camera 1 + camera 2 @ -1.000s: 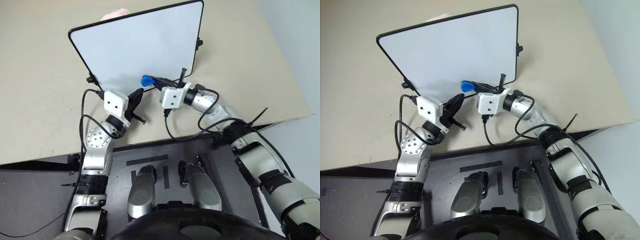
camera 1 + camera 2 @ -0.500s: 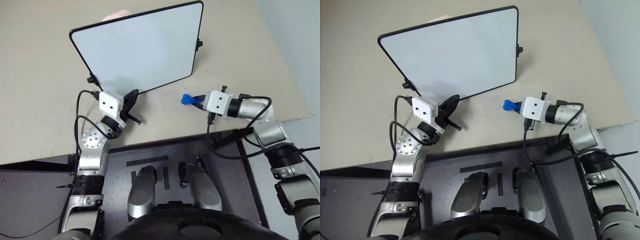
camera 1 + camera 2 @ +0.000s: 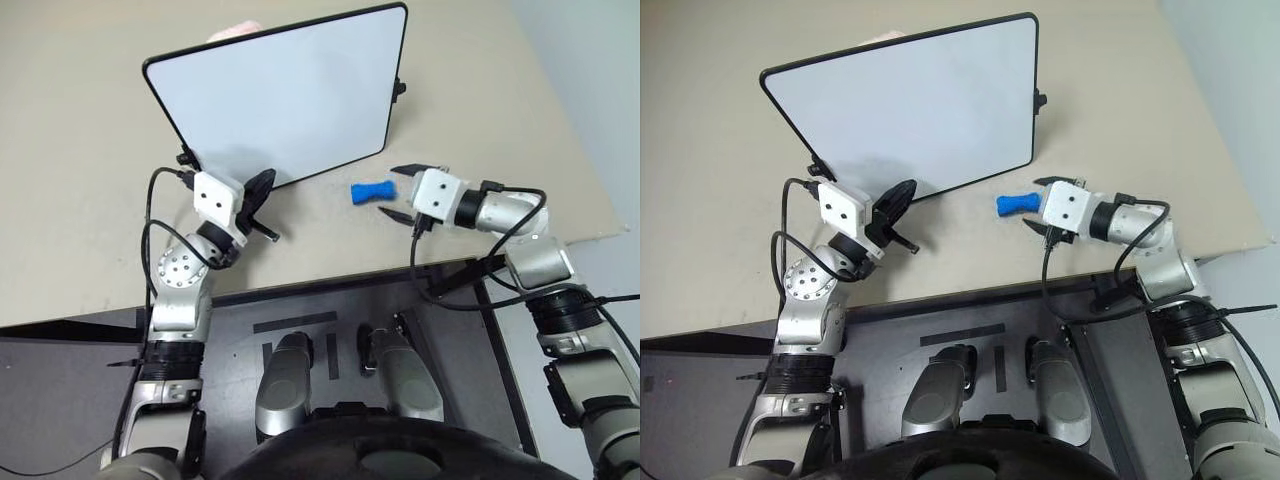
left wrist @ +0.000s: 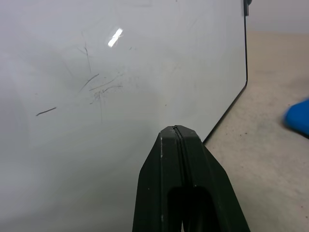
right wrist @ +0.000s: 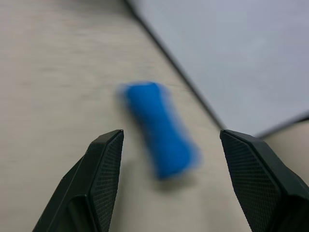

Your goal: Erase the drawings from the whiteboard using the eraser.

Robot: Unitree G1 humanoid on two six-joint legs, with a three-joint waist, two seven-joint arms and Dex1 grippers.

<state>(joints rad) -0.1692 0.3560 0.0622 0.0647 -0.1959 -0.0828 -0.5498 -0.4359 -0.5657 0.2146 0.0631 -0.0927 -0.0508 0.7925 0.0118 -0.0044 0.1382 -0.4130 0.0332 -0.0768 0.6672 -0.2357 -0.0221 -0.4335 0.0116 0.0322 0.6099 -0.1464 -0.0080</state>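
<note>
Beige tabletop (image 3: 90, 150). Blue eraser (image 3: 371, 191) lying loose, just off whiteboard (image 3: 290, 95) lower edge. Right gripper (image 3: 400, 191) beside it, fingers spread wide, empty. Left gripper (image 3: 262, 187) pressed closed at board's near edge, gripping nothing.

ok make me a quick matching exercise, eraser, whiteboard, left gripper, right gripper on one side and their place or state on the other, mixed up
Things:
1. eraser
2. whiteboard
3. left gripper
4. right gripper

Place or state:
A. shut, by the whiteboard's near edge
B. open, nothing held
C. lying loose on the table, ahead of the open fingers
D. on the table, black frame

Pairs: 1-C, 2-D, 3-A, 4-B
</note>
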